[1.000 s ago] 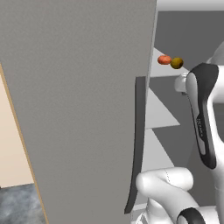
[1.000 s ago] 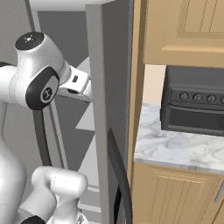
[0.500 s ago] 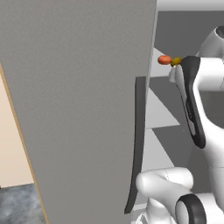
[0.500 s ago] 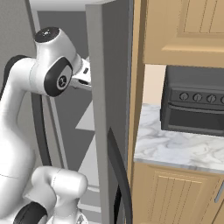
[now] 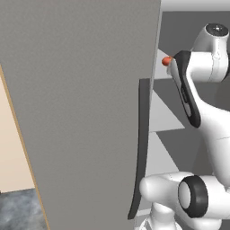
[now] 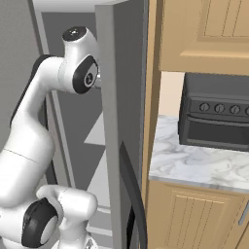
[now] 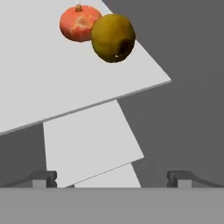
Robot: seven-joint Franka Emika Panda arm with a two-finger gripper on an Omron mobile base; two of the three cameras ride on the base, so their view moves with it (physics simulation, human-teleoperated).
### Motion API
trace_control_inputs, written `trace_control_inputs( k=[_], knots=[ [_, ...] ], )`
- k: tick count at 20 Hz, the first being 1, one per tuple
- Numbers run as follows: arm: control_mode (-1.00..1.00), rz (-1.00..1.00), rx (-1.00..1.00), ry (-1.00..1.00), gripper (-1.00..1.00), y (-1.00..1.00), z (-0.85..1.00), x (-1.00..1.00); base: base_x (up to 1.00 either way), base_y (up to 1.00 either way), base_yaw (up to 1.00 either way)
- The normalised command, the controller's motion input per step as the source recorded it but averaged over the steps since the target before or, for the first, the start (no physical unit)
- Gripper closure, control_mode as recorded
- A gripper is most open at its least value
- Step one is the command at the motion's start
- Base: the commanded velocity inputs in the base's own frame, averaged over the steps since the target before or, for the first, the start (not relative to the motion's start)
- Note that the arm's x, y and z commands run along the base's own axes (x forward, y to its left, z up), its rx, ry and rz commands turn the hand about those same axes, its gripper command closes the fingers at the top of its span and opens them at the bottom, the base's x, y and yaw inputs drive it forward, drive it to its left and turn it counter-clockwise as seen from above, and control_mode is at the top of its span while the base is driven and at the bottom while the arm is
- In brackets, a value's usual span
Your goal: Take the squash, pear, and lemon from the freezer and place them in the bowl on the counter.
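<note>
The tool (image 7: 112, 177) is standing with its fingers spread wide and gripping nothing, facing into the open freezer (image 5: 81, 112). On a grey shelf (image 7: 52, 74) ahead, an orange-red squash (image 7: 78, 22) and a brownish-green pear (image 7: 113, 37) are sitting touching side by side. The toaster oven (image 6: 216, 119) is resting on the marble desk (image 6: 194, 168).

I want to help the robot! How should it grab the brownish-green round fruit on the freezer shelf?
Probably round the middle of the brownish-green fruit, where it is widest. Come from the open shelf side, away from the orange squash that sits close against it. The open gripper has fingers wide enough apart.
</note>
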Motion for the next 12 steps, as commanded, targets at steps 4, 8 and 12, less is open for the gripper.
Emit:
trace_control_inputs(
  k=[4, 8, 12],
  knots=[
    [-1.0, 0.0, 0.03, 0.0, -1.0, -0.14, 0.0, 0.75, 0.0, 0.0, 0.0],
    [-1.0, 0.0, 0.0, 0.0, -1.0, -0.1, 0.0, 0.7, 0.0, 0.0, 0.0],
    [-1.0, -0.05, 0.0, 0.0, -1.0, -0.02, 0.0, 0.57, 0.0, 0.0, 0.0]
  ],
)
